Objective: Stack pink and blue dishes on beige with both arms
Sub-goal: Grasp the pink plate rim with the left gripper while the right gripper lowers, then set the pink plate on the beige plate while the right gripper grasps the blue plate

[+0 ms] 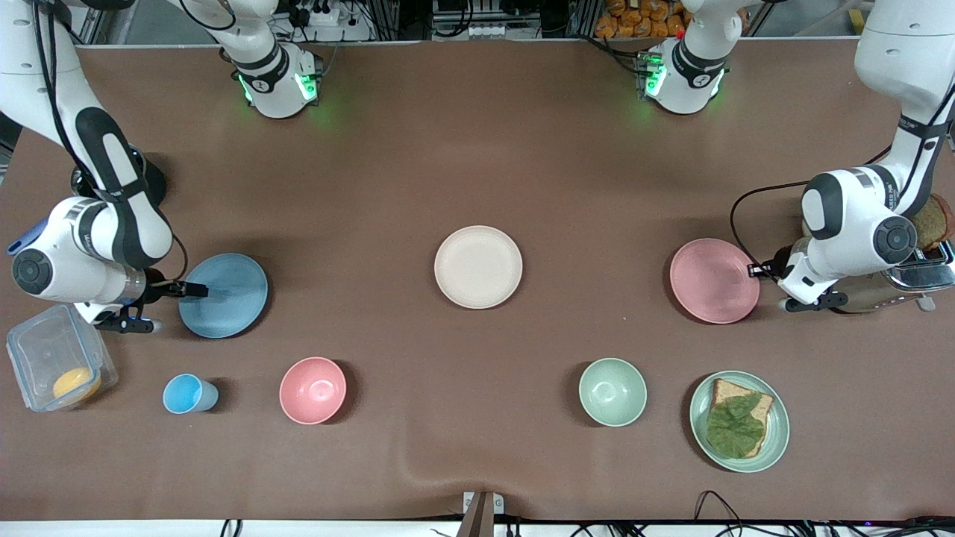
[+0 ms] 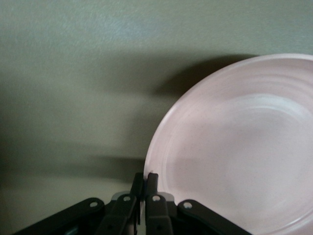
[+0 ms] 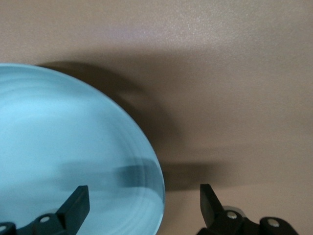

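Brown cloth covers the table, with the beige plate lying at its middle. Toward the left arm's end lies the pink plate, and the left gripper sits at its rim; in the left wrist view its fingers are pressed together on the plate's edge, pinching the rim. Toward the right arm's end lies the blue plate, with the right gripper over its edge; in the right wrist view its fingers stand wide apart, one over the blue plate and one over bare cloth. Nearer the front camera stand a blue cup, a pink bowl, a green bowl and a green plate bearing bread with a leaf
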{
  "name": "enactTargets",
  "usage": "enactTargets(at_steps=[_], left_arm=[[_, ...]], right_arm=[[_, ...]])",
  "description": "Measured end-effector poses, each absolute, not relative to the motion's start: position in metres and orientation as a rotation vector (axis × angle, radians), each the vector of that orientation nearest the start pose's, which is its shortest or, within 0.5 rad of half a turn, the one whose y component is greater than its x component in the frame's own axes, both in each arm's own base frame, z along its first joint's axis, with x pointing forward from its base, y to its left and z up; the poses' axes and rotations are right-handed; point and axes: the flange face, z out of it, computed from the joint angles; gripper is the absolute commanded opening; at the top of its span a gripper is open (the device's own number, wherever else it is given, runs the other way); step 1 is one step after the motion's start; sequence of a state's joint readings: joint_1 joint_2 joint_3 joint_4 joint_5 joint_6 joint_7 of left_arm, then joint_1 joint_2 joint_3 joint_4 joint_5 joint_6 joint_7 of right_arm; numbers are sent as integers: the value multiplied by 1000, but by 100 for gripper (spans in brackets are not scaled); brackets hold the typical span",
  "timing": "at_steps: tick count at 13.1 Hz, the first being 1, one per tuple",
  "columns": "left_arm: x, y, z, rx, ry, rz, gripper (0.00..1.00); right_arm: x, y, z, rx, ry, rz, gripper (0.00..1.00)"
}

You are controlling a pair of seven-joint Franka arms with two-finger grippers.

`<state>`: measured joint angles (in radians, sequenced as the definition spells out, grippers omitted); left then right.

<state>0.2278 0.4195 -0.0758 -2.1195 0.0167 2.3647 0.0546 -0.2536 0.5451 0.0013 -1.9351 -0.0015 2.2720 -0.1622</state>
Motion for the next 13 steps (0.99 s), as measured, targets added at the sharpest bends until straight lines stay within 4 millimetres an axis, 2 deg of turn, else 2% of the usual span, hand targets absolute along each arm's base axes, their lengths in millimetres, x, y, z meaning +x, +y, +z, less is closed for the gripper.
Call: enactTargets(at_steps=[2, 3, 5, 7, 8, 9, 10, 13], left_arm=[[555, 79, 214, -3197, -79, 295, 0], [560, 67, 231, -3226, -58, 326, 0], [570, 28, 275, -3297, -21, 378, 0], [574, -20, 314, -3367, 24, 422, 0], [574, -43, 326, -3388, 10, 435, 0], [572, -69, 333, -3398, -34, 454, 0], [569, -98, 337, -3395, -95, 480, 0], [550, -193, 347, -3365, -287, 510, 0]], right_arm=[[580, -151, 185, -3081, 124, 316, 100], [579, -152, 185, -3081, 121, 317, 100], [577, -155, 182, -3078, 126, 324, 100], [573, -160, 177, -3073, 133, 340, 100], [572, -161, 175, -3071, 135, 344, 72], [572, -161, 174, -3071, 135, 345, 16], [572, -161, 174, -3071, 134, 344, 0], [572, -160, 174, -3070, 133, 344, 0]])
